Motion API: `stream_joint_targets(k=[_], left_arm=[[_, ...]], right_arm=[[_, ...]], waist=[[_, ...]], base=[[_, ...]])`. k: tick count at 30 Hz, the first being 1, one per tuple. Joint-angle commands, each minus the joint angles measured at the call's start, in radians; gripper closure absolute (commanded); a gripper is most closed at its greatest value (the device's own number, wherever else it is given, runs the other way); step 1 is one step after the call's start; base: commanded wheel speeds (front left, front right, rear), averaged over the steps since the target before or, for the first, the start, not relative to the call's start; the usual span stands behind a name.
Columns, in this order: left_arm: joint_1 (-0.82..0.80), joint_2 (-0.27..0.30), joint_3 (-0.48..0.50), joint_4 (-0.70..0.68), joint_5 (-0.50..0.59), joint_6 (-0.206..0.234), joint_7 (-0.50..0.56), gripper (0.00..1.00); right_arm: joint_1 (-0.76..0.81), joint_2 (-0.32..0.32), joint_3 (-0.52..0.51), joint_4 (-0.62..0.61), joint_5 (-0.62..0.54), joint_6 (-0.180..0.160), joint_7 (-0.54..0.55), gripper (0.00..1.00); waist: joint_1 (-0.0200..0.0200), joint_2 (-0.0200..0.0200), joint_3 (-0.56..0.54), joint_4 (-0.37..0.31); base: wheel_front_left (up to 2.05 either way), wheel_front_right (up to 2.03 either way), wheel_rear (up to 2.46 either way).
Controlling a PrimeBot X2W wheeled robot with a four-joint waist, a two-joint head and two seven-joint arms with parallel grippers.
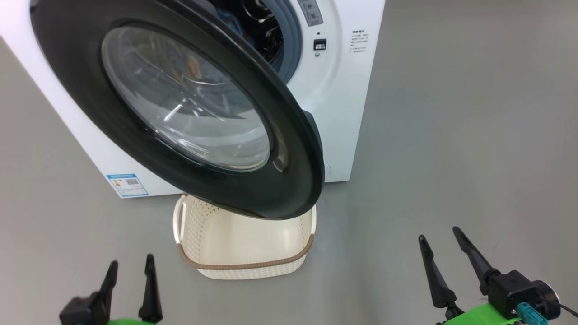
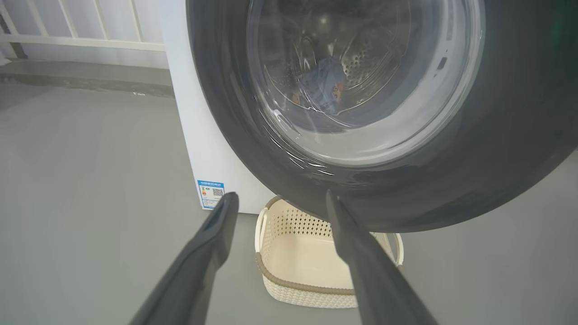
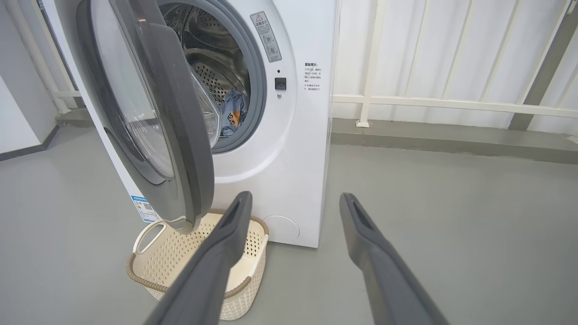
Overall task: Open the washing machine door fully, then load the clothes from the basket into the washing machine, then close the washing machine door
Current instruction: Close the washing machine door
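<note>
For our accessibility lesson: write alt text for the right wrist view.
A white washing machine stands with its black-rimmed door partly open and blue clothes in the drum. An empty cream basket sits below the door; the right gripper holds its dark fingers apart in front.

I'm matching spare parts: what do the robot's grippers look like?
Both the left gripper and right gripper have two long, tapering dark jaws on black bases, fixed to bright green mounts. The right one also carries a teal connector and a thin black cable.

Grey floor [image 1: 451, 135] runs back to a white railing [image 3: 451, 104].
</note>
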Motion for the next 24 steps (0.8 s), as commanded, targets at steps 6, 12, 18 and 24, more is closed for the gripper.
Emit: stream_joint_targets(k=[6,12,18,24], left_arm=[[0.051,-0.052,0.149,-0.042,0.101,-0.035,-0.009,0.0],[0.062,-0.103,0.219,-0.042,0.168,-0.094,-0.009,0.0],[0.065,-0.131,0.271,-0.038,0.21,-0.137,-0.009,0.0],[0.072,-0.15,0.307,-0.037,0.234,-0.159,-0.009,0.0]], right_arm=[[-0.043,-0.003,0.0,-0.017,-0.021,0.002,-0.012,0.0],[-0.045,-0.003,-0.015,-0.007,-0.026,0.002,-0.012,0.0],[-0.057,-0.003,-0.042,0.032,-0.027,0.002,-0.012,0.0],[-0.077,-0.003,-0.065,0.086,-0.032,0.002,-0.012,1.0]], waist=[[0.0,0.0,-0.01,0.021],[0.0,0.0,-0.011,0.039],[0.0,0.0,-0.009,0.041],[0.0,0.0,-0.012,0.047]], base=[[0.0,0.0,0.0],[0.0,0.0,0.0],[0.0,0.0,0.0],[0.0,0.0,0.0]])
